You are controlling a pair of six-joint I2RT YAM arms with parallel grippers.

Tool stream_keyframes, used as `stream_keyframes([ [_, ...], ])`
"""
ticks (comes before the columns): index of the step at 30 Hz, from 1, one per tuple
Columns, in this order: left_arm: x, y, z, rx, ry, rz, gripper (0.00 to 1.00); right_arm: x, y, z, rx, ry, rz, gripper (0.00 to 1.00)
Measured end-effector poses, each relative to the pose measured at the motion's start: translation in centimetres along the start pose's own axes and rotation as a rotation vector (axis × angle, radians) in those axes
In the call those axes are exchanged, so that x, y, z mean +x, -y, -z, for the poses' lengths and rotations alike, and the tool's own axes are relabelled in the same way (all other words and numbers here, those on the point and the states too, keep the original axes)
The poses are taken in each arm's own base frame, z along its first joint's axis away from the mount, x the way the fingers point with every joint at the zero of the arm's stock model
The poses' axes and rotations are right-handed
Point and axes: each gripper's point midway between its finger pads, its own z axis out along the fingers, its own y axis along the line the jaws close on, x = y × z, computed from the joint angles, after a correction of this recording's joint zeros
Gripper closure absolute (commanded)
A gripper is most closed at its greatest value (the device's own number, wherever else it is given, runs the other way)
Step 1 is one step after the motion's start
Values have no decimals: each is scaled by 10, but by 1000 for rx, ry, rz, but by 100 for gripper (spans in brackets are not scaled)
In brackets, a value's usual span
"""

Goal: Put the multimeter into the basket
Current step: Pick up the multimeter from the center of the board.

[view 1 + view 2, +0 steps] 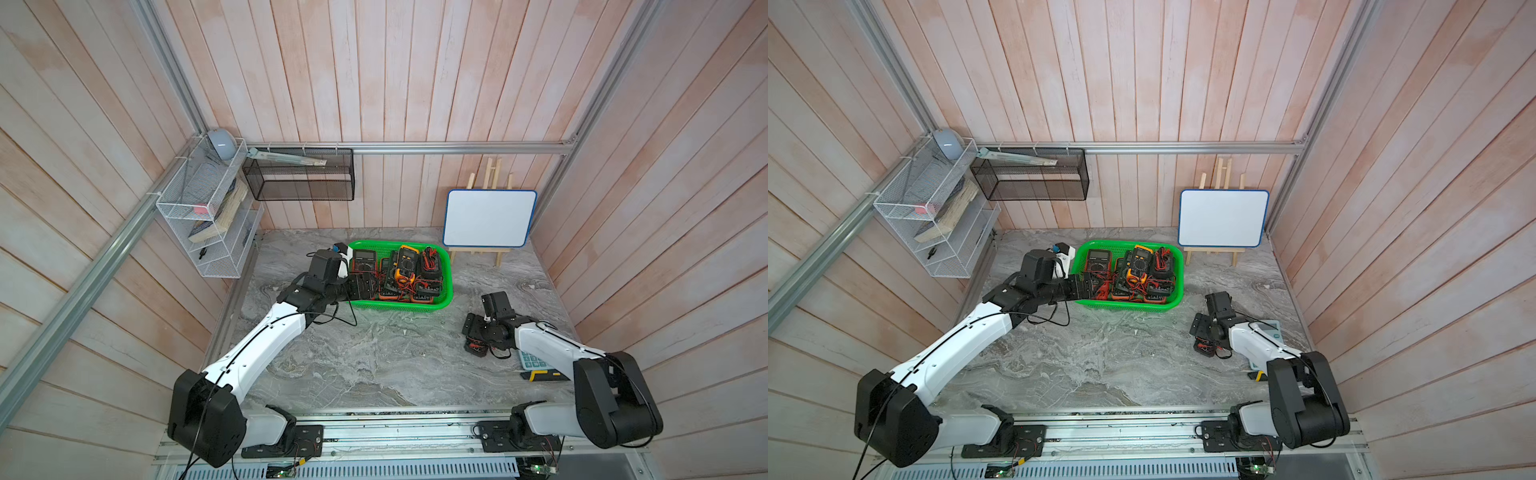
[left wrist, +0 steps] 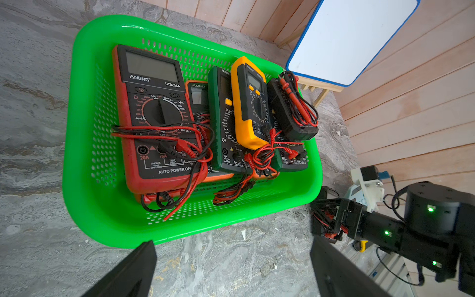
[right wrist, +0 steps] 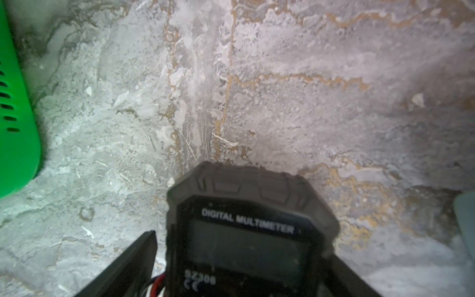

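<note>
— Where did we have the multimeter (image 3: 246, 231)?
— Between the fingers of our right claw (image 3: 241, 246), down at the table (image 3: 282, 77); whether it was clamped, we could not tell.
— And the basket (image 1: 444, 270)?
— Ahead-left of that claw, bare marble between, crowded with meters (image 2: 154, 115) and leads (image 2: 164, 128). Our left claw (image 2: 232, 241) stood wide apart at its rim.

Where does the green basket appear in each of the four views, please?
In a top view: the basket sits mid-table.
In a top view: again mid-table.
Left wrist: it fills most of the picture.
Right wrist: only a corner shows, at the picture's edge.
Shared landmark: the whiteboard behind it, missing only from the right wrist.
</note>
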Motion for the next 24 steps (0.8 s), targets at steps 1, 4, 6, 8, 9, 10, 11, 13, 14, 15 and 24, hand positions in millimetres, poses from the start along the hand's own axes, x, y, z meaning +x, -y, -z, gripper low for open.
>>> stream_keyframes([
  [1,0,0,0,0,1,0,0,-1,0,-1,0,0,2,28],
  [4,0,0,0,-1,1,1,0,-2,-2,0,-4,-1,3,47],
  [6,-1,-1,0,-2,2,2,0,-1,-4,1,-16,-6,9,57],
  [8,-1,-2,1,-5,4,3,0,1,-7,3,-28,-13,14,60],
  [9,-2,-3,1,-8,7,4,0,2,-9,6,-36,-14,19,61],
  [10,-3,-3,2,-11,11,4,0,1,-13,9,-46,-12,25,62],
  [11,-4,-4,3,-14,17,5,0,-1,-18,13,-60,-6,31,62],
  [13,-8,-6,7,-24,35,6,0,-9,-31,23,-90,14,44,62],
  [14,-10,-8,10,-30,45,8,0,-15,-40,30,-111,28,52,62],
  [15,-13,-9,12,-36,54,9,0,-21,-49,37,-132,43,58,62],
  [24,-27,-35,23,-105,106,45,0,-73,-147,119,-341,193,147,62],
])
